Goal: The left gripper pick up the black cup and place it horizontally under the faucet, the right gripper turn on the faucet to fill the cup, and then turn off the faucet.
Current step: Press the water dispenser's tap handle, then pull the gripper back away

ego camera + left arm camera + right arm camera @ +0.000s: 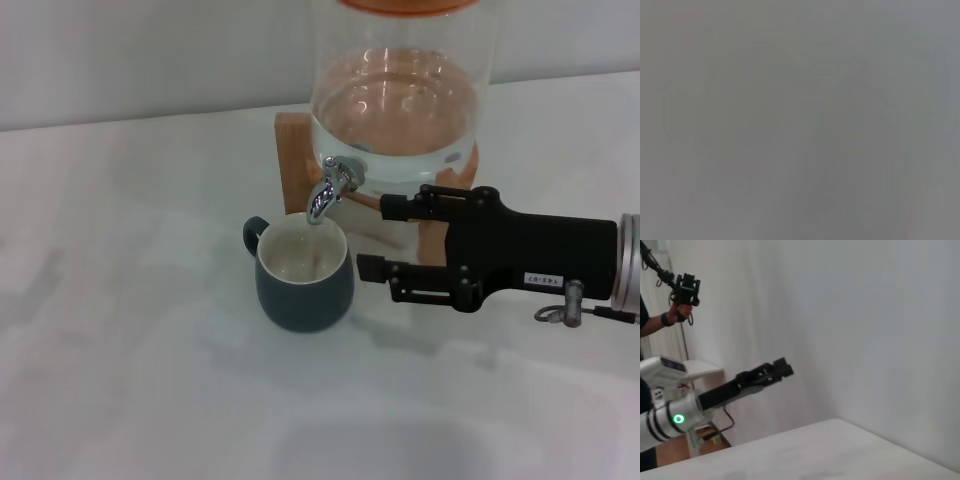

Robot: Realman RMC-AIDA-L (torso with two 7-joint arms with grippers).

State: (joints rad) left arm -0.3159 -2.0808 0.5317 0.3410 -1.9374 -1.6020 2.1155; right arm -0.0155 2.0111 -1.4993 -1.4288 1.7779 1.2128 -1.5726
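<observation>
Reaching in from the robot's right side, the right gripper (383, 237) is the tool at work here, laid level over the white table (120, 380) with its two thin black fingers spread apart and nothing held between them. The upper finger (400, 207) points at the wooden stand, just below the glass jar; the lower finger (372, 267) ends right beside the cup wall, and whether it touches is hard to call. A small white label sits on the gripper body.

Just past those fingertips is the dark blue-grey cup (305, 283), upright on the table, handle turned away from the gripper, cream inside with some water in it. Directly over its mouth hangs the faucet (333, 186), spout aimed down into the cup, apart from both fingers. Behind it sits the glass dispenser (400, 90), partly filled, on its wooden stand (292, 150).

Way off from all that, the left gripper (780, 368) shows in the right wrist view, held up in the air beyond the table edge, green light on its arm. Can't tell if its fingers are parted or together.
</observation>
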